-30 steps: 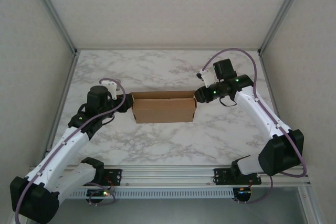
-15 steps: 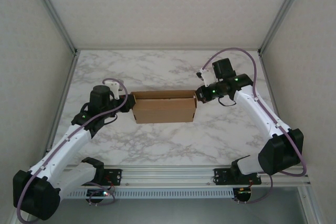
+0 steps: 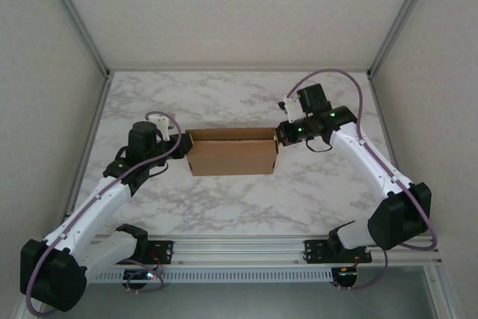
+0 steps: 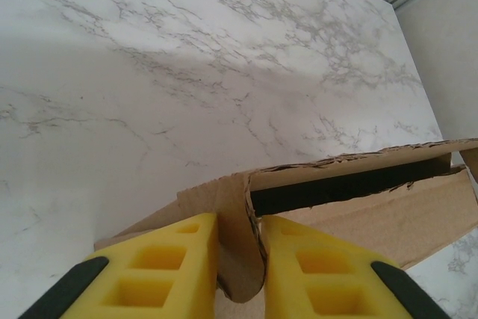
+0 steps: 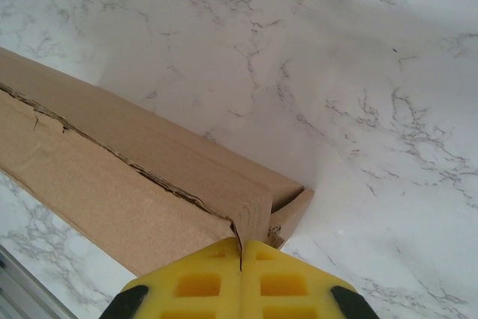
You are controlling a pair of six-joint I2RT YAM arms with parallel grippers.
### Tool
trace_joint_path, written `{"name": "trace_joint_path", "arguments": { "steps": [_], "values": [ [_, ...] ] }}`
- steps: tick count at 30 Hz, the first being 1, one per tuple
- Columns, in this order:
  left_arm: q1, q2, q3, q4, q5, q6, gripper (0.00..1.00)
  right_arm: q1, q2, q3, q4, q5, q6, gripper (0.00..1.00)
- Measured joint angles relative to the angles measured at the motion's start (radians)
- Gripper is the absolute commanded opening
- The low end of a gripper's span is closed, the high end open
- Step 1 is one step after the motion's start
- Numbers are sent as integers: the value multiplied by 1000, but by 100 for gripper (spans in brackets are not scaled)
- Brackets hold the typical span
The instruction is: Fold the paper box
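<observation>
The paper box (image 3: 231, 156) is a brown cardboard box lying at the table's middle, its top partly open along the far edge. My left gripper (image 3: 181, 147) is at the box's left end. In the left wrist view its yellow fingers (image 4: 172, 259) press on both sides of a curled end flap (image 4: 237, 214) of the paper box (image 4: 358, 207). My right gripper (image 3: 279, 136) is at the box's right end. In the right wrist view the right gripper (image 5: 240, 252) is shut, with the corner edge of the paper box (image 5: 112, 184) running into the seam between the fingers.
The marble table (image 3: 239, 102) lies inside white walls with metal corner rails (image 3: 75, 20). Bare marble surrounds the box in front and behind. The arm bases sit on the rail (image 3: 239, 248) at the near edge.
Both grippers have closed at the box's ends, the right one fully. The left wrist has turned in toward the left flap. The box has stayed in place.
</observation>
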Motion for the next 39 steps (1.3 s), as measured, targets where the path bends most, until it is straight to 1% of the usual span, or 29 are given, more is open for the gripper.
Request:
{"name": "trace_joint_path", "arguments": {
  "steps": [5, 13, 24, 31, 39],
  "values": [
    [0, 0, -3, 5, -3, 0, 20, 16, -3, -19, 37, 32, 46, 0],
    [1, 0, -5, 3, -8, 0, 18, 53, -47, -94, 129, 104, 135, 0],
    [1, 0, -5, -2, -8, 0, 17, 70, -77, -121, 144, 124, 229, 0],
    [1, 0, -5, -5, -11, 0, 17, 76, -77, -121, 143, 133, 247, 0],
    [1, -6, -3, -25, -29, 8, 11, 87, -108, -158, 157, 150, 245, 0]
  ]
}}
